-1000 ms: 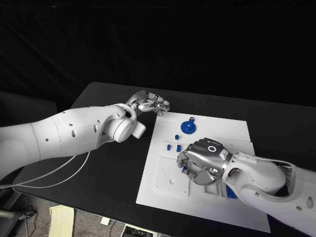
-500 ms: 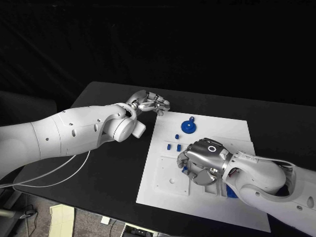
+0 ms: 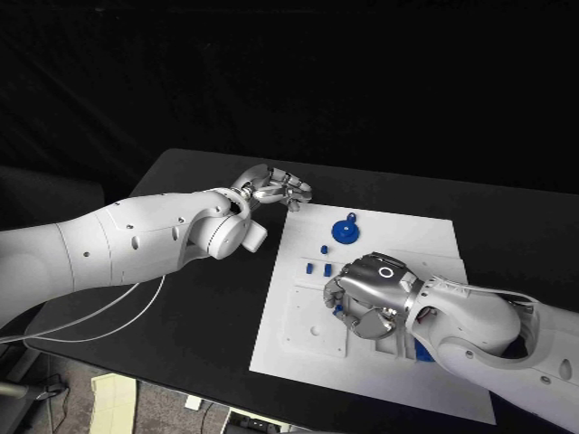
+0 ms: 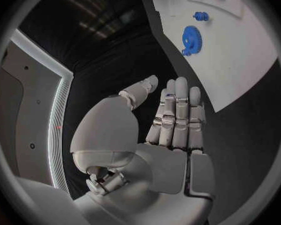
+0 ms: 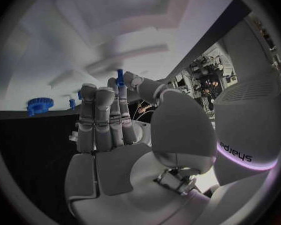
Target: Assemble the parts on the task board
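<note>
Meanwhile, right hand [image 3: 374,294] over the task board [image 3: 368,362] pinches a small blue part [image 5: 120,78] — left hand [image 3: 274,188] fingers extended, holding nothing, beside the board's edge.

White task board [image 3: 413,237], blue gear [image 3: 346,233] flat, small part [image 5: 120,78] seemingly between fingers.

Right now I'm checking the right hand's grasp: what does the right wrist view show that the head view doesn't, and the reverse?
Right wrist view: a small blue part pinched at the right hand's fingertips. Head view: the left hand over the black table, off the board's far left corner, plus small blue parts standing on the board. Both share the white task board and the blue gear.
</note>
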You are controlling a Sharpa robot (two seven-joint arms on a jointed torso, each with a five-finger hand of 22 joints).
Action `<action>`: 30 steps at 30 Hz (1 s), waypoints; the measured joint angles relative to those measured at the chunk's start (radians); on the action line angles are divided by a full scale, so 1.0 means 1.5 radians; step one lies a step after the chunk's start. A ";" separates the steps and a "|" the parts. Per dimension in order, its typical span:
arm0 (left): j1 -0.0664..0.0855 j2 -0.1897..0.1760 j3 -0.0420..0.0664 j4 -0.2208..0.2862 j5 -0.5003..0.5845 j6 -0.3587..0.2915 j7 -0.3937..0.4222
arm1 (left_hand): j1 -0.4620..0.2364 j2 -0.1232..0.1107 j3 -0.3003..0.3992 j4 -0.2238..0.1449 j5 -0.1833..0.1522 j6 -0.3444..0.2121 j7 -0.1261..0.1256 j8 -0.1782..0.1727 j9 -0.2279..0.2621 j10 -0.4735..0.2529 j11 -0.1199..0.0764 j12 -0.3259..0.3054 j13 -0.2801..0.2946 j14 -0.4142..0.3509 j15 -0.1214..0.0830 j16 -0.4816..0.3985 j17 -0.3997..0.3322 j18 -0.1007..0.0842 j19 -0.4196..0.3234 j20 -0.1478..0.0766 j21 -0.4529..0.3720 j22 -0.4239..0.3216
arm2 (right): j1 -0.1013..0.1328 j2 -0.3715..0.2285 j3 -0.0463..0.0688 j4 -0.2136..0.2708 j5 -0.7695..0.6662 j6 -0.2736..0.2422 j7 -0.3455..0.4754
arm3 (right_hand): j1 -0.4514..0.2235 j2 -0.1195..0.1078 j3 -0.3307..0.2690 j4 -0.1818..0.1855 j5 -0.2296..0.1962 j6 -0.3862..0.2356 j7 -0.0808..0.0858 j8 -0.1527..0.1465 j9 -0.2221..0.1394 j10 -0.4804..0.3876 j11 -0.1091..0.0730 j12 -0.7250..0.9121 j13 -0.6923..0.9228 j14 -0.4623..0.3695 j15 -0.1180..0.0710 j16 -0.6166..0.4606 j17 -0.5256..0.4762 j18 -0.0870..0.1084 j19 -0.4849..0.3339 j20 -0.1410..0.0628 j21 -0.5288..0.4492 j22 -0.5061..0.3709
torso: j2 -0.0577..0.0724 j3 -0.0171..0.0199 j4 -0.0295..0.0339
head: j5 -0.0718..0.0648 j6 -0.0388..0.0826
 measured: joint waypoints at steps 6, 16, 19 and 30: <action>0.000 0.000 0.000 0.000 0.000 0.000 0.000 | 0.000 0.000 0.000 0.000 0.000 0.000 0.000 0.000 0.000 0.000 0.000 0.000 0.000 0.000 0.000 0.000 0.000 0.000 0.000 0.000 0.000 0.000 | 0.000 0.003 0.000 0.000 -0.003 0.002 -0.002 | 0.000 0.000 0.000 0.000 0.000 0.000 0.000 0.000 0.000 -0.001 -0.001 0.000 0.000 0.000 0.000 0.000 0.000 0.000 -0.002 -0.002 0.000 0.000 | 0.000 -0.0004 0.0000 | 0.000 0.000; 0.000 0.000 0.000 0.000 -0.001 0.001 -0.001 | 0.000 0.000 0.000 0.000 0.000 0.000 0.000 0.000 0.000 0.000 0.000 0.000 0.000 0.000 0.000 0.000 0.001 0.000 0.000 0.000 0.000 0.000 | 0.000 0.005 0.000 0.001 -0.002 0.009 -0.002 | 0.000 0.000 -0.001 -0.001 0.001 0.000 0.000 0.000 0.001 0.000 -0.001 0.000 0.000 0.000 0.001 0.000 0.000 0.000 -0.002 -0.002 0.000 0.000 | 0.000 -0.0004 0.0000 | 0.000 -0.001; 0.000 0.000 0.000 0.000 -0.001 0.001 -0.001 | 0.000 0.000 0.000 0.000 0.000 0.000 0.000 0.000 0.000 0.000 0.000 0.000 0.000 0.000 0.000 0.000 0.001 0.000 0.000 0.000 0.000 0.000 | 0.001 0.006 0.000 0.000 -0.001 0.012 -0.002 | 0.000 0.000 -0.001 -0.001 0.001 0.000 0.000 0.000 0.001 0.000 0.000 -0.001 0.000 0.000 0.002 0.000 0.000 0.000 -0.003 -0.002 0.000 0.000 | 0.000 -0.0006 0.0000 | 0.000 -0.001; 0.000 -0.001 0.000 0.000 -0.002 0.002 -0.002 | 0.000 0.000 -0.002 -0.002 0.000 0.000 0.000 0.000 0.000 0.000 0.000 0.000 0.000 0.000 0.000 0.000 0.001 0.000 0.000 0.000 0.000 0.000 | 0.001 0.008 0.000 -0.008 0.014 0.022 -0.001 | -0.030 0.006 -0.058 -0.010 0.067 -0.027 0.012 -0.018 -0.001 -0.022 0.013 -0.025 0.067 -0.012 0.005 0.000 -0.008 0.000 -0.017 0.002 0.007 0.000 | 0.000 -0.0005 0.0000 | -0.001 -0.004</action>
